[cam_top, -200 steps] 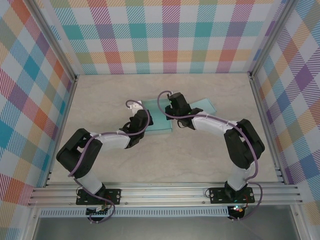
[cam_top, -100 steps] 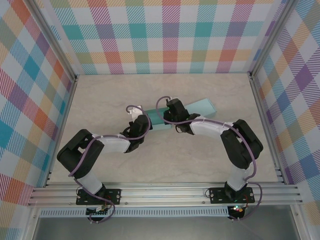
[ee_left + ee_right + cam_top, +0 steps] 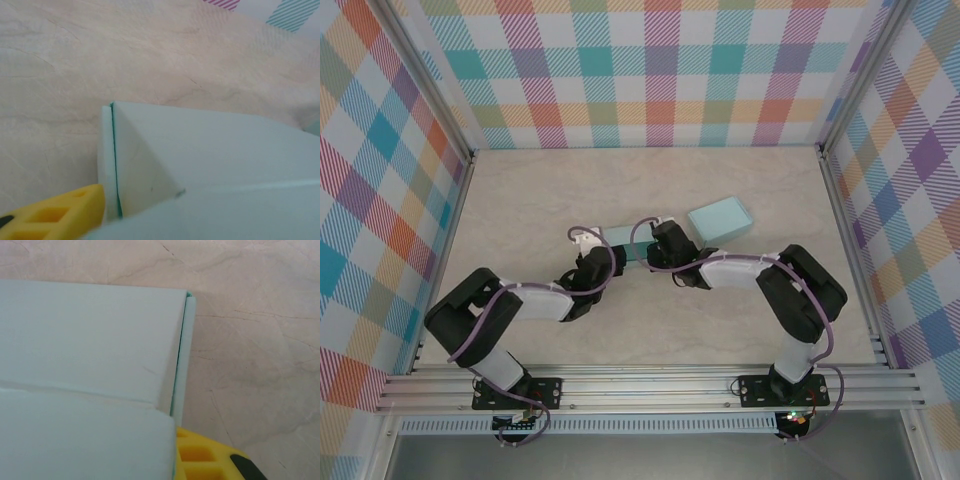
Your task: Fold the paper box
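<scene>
Overhead, the beige marbled surface [image 3: 520, 200] sits inside plaid walls [image 3: 650, 70]. Left arm [image 3: 520, 300] and right arm [image 3: 760, 270] both reach toward the middle, elbows out, wrists nearly meeting.

Paper box [image 3: 720, 218]: pale teal, matte, lying around the centre of the surface. A separate, closed box is the rounded rectangle just far-right of the right wrist. A narrow strip of the paper box shows between the two hands. The right arm covers the stretch between closed box and strip.

Left hand [image 3: 602, 255]: at the left end of the strip. Right hand [image 3: 650, 250]: at the right end. Opening of either hand: cannot tell, since the card hides the gap in both wrist views.

Left wrist view: box corner close up. Two layers lie together along the left edge, with a thin darker teal line between them. A diagonal crease runs from that corner and marks a triangular facet. Another panel overlaps across the near part.

Right wrist view: flat panel with a lip along its right edge. A second panel overlaps it nearer the camera.

Left yellow finger [image 3: 60, 212] touches the doubled edge from the near left. Right yellow finger [image 3: 197, 455] sits just beside the near-right corner of the overlapping panel.
</scene>
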Robot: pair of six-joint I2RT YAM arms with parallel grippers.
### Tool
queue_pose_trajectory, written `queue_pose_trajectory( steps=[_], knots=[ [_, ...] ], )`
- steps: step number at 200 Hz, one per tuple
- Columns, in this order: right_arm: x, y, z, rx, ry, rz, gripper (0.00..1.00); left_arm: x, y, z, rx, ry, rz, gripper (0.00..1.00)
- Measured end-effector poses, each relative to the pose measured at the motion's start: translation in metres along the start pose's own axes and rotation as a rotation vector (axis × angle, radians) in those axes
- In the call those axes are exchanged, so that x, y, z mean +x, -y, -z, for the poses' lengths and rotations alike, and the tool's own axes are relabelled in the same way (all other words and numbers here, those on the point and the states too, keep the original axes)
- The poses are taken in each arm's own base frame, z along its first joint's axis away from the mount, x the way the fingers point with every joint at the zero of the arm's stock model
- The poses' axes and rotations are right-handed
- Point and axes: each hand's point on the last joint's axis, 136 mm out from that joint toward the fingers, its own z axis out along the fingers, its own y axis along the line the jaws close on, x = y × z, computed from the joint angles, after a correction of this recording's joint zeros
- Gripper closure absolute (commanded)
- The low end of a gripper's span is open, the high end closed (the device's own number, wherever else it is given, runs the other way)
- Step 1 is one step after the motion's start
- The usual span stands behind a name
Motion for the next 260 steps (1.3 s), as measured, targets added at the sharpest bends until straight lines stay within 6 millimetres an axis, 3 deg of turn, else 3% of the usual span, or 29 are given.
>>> queue_pose_trajectory(
  steps=[37,123,166,218,260],
  knots=[
    [-0.002,-0.001,0.000,-0.003,0.008,-0.002,0.88,-0.020,0.007,0.026,0.047,0.030,0.054,0.00],
    [0.001,0.000,0.000,0.000,0.001,0.004,0.84,-0.043,-0.014,0.093,0.081,0.001,0.160,0.00],
    [0.004,-0.003,0.002,-0.008,-0.019,0.015,0.69,-0.063,-0.025,0.125,0.097,0.033,0.186,0.04],
    [0.001,-0.020,0.029,-0.058,-0.033,0.041,0.53,-0.088,-0.022,0.126,-0.006,0.026,0.090,0.04],
    [-0.004,-0.027,0.059,-0.106,-0.050,0.044,0.45,-0.069,-0.021,0.098,-0.115,-0.079,-0.046,0.00]
  ],
)
